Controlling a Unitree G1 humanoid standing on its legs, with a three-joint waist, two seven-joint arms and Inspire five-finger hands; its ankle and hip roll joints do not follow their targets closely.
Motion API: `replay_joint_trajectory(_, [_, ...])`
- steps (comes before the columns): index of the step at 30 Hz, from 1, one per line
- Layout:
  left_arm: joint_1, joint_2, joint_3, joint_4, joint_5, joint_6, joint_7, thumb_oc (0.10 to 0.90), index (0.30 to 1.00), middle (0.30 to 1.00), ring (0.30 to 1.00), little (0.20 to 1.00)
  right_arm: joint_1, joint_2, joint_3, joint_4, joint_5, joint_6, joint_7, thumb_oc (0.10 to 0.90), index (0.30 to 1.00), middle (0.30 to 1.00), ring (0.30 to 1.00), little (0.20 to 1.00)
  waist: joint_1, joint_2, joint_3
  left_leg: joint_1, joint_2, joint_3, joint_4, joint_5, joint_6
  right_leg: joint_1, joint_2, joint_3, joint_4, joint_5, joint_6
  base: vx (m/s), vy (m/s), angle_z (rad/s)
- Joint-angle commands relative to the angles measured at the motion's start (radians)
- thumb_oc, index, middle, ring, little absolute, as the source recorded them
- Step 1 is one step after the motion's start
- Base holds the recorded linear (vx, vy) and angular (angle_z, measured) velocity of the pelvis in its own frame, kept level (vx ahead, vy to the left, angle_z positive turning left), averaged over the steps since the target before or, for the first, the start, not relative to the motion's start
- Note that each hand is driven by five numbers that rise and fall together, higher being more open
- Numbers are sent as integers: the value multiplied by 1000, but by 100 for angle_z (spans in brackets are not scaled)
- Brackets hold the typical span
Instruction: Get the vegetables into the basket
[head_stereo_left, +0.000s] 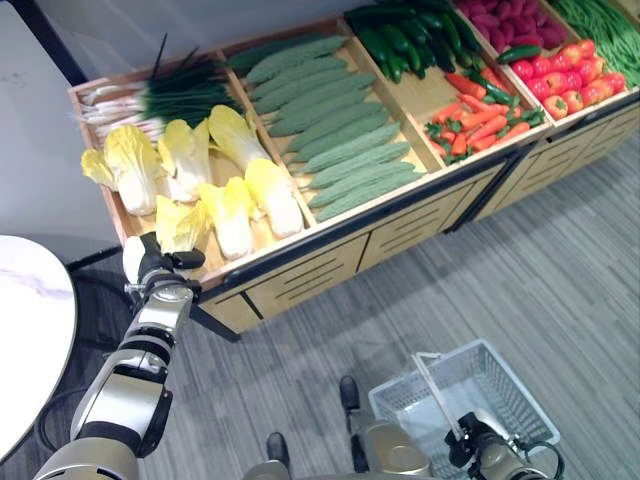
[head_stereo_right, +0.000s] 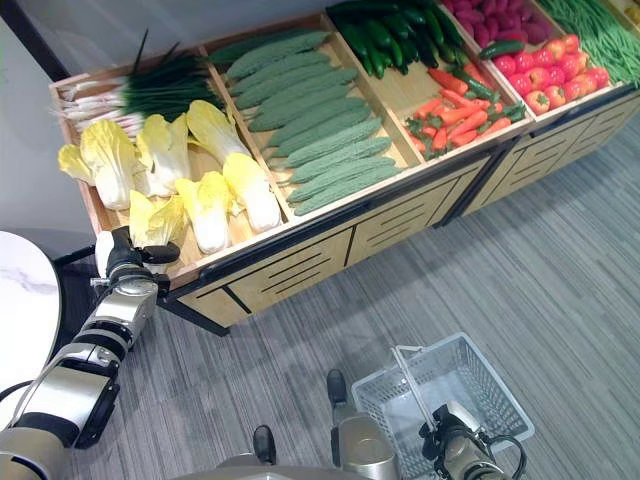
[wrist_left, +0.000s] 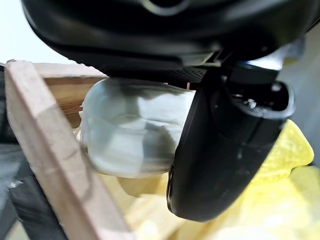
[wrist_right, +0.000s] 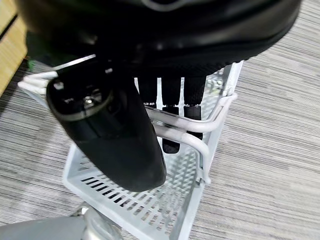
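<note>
At lower left of the head views, left hand raised to the front rim of the slanted wooden produce stand, just below the nearest pale yellow-and-white napa cabbage. Black thumb and fingers close around the white base of a napa cabbage in the left wrist view, yellow leaves just beyond; whether it was pinched, could not tell. Further right along the stand, more cabbages, then bumpy green cucumbers, then orange carrots and red tomatoes at upper right, all lying in their bins. At lower right, right hand curled round the wire handle of the white perforated plastic basket, carried above the grey carpet. Basket interior bare. Judged barely begun: no vegetable moved across yet, first pick pending.
</note>
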Motion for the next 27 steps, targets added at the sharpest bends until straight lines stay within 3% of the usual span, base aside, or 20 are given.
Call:
replay_joint_trajectory(1, [-26,46,22,-85,-1,-110,13,400,300,300,300,300,25,-23,7,22,1,-7,-8,400,300,300,300,300,0,-29,-76,-35,-3,-13,1,-4,-47,141,-62,-25,7,-195,108,24,-3,9])
replay_joint_trajectory(2, [-26,46,23,-86,-1,-110,13,400,300,300,300,300,25,-23,7,22,1,-7,-8,400,300,300,300,300,-1,-29,-76,-35,-3,-13,1,-4,-47,142,-62,-26,7,-195,108,4,24,11])
replay_joint_trajectory(3, [35,50,56,-209,-11,-136,4,400,300,300,300,300,30,-24,-23,30,9,-4,1,400,300,300,300,300,13,-32,-95,-25,-5,-22,1,-7,-43,158,-66,-36,7,-199,108,4,24,11])
replay_joint_trajectory(7, [73,44,81,-296,-21,-146,1,400,300,300,300,300,34,-27,-44,44,14,2,6,400,300,300,300,300,20,-33,-109,-19,-8,-31,1,-9,-40,168,-69,-43,7,-199,108,-6,28,10])
replay_joint_trajectory(15, [219,62,159,-700,-12,-187,-91,400,300,300,300,300,55,-42,-142,90,49,23,46,400,300,300,300,300,50,-46,-165,-10,-21,-68,1,-10,-26,198,-93,-73,7,-191,117,-49,58,13])
replay_joint_trajectory(27, [286,45,177,-898,-56,-197,-200,400,300,300,300,300,85,-55,-195,112,58,33,82,400,300,300,300,300,44,-55,-194,-7,-49,-68,1,-10,-5,202,-127,-77,13,-168,130,-26,49,7])
